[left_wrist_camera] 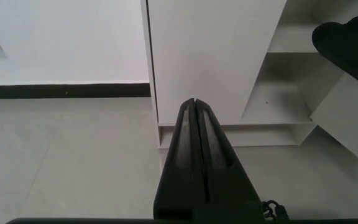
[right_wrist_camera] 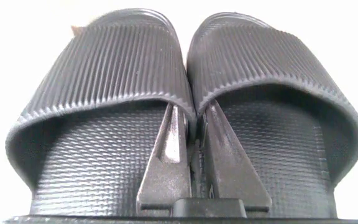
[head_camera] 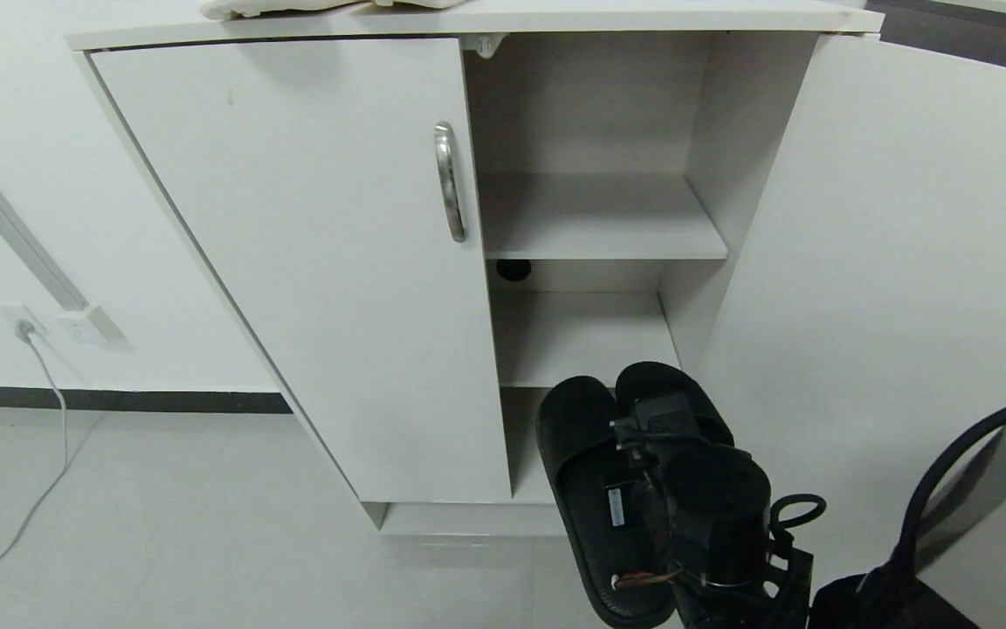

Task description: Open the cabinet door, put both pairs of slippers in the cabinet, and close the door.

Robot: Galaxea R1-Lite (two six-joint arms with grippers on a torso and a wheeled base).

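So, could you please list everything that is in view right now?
cabinet: one, white, against the wall
left door: one, white, shut, silver handle
right door: one, white, swung open
shelves: two, white, inside the open side
slippers: one pair, black, before the open side
pale item: count unclear, cream, on the cabinet top
cable: one, grey, from wall socket to floor
right hand: shut on slippers
left hand: shut, above the floor

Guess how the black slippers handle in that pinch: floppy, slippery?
Probably light and somewhat bendy: the slippers look like moulded rubber or foam. Likely grippy, given the ribbed straps and textured footbeds. Pinched only at the inner edges by the right gripper, they may sag or swing.
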